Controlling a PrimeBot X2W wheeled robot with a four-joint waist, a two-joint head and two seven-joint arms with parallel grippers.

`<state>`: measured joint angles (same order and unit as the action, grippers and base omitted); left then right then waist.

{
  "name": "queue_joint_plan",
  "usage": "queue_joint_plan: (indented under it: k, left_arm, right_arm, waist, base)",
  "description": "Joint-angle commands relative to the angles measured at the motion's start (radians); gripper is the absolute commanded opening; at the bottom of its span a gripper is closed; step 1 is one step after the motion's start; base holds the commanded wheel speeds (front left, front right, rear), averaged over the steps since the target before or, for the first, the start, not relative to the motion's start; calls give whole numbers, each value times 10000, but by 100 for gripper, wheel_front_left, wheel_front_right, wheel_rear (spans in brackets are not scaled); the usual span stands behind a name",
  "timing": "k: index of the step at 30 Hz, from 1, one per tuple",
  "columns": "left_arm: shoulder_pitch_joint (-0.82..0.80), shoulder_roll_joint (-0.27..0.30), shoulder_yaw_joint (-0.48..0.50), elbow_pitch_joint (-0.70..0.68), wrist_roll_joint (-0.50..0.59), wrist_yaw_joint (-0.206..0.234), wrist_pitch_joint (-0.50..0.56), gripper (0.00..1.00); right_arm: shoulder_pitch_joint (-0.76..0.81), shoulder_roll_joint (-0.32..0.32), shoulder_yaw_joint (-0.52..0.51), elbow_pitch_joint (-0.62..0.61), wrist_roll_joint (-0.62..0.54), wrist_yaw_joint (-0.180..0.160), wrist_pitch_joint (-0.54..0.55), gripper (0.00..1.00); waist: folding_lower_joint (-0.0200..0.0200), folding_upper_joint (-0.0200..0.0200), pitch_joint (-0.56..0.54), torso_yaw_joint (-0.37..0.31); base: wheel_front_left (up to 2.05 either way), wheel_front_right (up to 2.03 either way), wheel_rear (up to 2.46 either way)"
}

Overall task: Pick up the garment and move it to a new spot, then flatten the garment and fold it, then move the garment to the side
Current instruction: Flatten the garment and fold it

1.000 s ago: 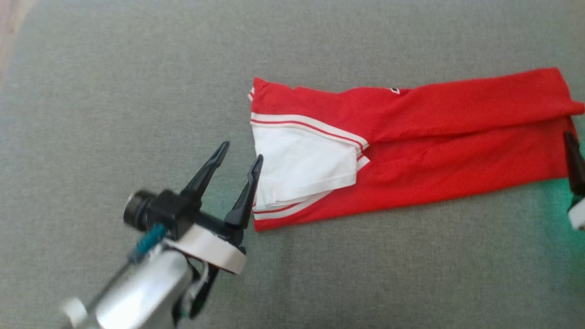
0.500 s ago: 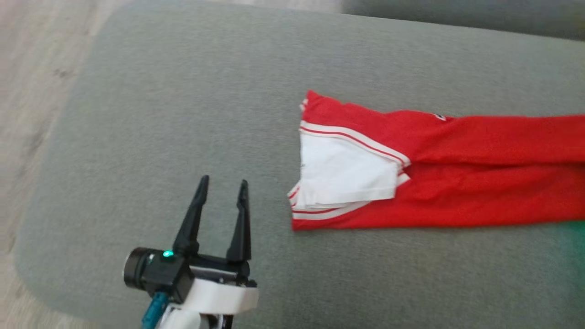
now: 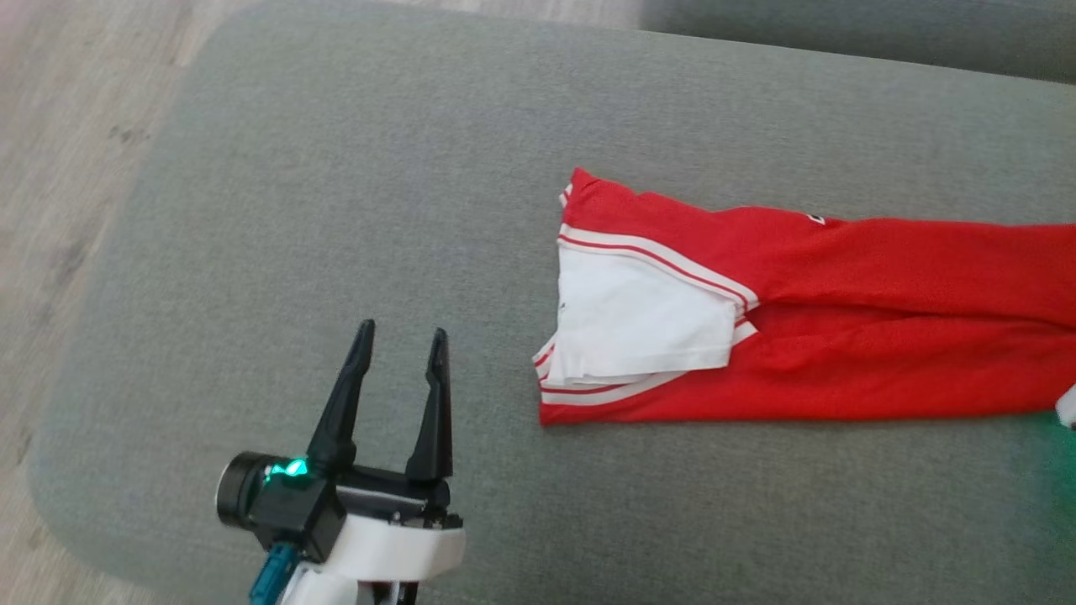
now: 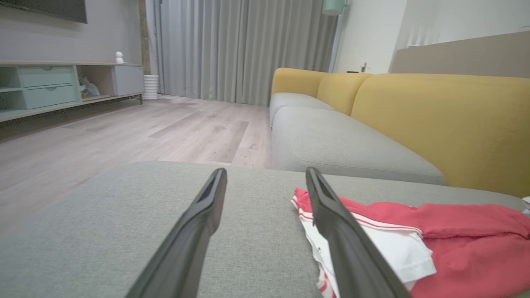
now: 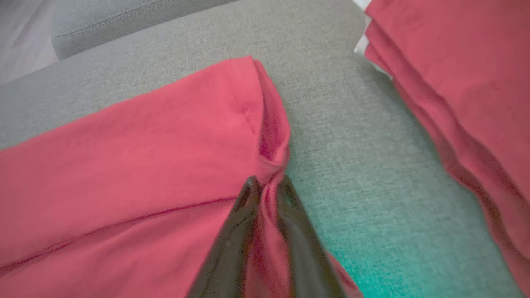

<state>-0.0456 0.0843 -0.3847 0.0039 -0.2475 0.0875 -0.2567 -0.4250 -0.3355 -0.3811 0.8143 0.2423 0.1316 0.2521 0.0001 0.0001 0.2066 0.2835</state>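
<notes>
A red garment (image 3: 841, 353) with a white, red-striped sleeve (image 3: 639, 319) lies folded into a long strip on the grey cushion (image 3: 336, 168). My left gripper (image 3: 401, 332) stands open and holds nothing, to the left of the garment's sleeve end and apart from it. In the left wrist view the left gripper (image 4: 266, 173) points past the garment (image 4: 468, 231), which lies at the right. In the right wrist view my right gripper (image 5: 267, 182) is closing on the bunched middle of the garment's far end edge.
The cushion's rounded left edge drops to a wooden floor (image 3: 67, 126). A second grey cushion (image 4: 331, 140) and a yellow backrest (image 4: 434, 107) lie beyond. Another folded red pile (image 5: 455, 62) lies on the cushion close to the garment's far end.
The head camera has shifted, so the floor now shows at the left. My left gripper has drawn back from the garment's sleeve end, still open.
</notes>
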Motion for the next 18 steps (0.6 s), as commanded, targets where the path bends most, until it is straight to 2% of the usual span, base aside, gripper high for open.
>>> queue_joint_plan:
  k: [1,5,13,16,18]
  left_arm:
    - [1,-66,419,-227,160,-90,-51,100]
    - [119,-158,668,-124,444,-309,-51,100]
    - [324,-253,868,-8,576,-574,-51,100]
    - [394,-279,889,53,604,-671,-51,100]
    - [441,-293,898,113,612,-731,-51,100]
  right_arm:
    - [144,-85,302,-264,190,-9,-197,0]
    - [436,-462,597,-692,384,-9,-959,0]
    - [953,-1418,676,-1536,750,-9,-996,0]
    - [899,-1341,953,-2442,1245,-9,-757,0]
    - [775,-1036,1228,-3302,1762,-9,-422,0]
  waist:
    - [-1,-1,-55,-167]
    - [-1,-1,-201,-568]
    - [-1,-1,-441,-1061]
    - [-1,-1,-561,-1235]
    - [-1,-1,-668,-1343]
  base:
    - [0,0,0]
    - [0,0,0]
    - [0,0,0]
    - [0,0,0]
    - [0,0,0]
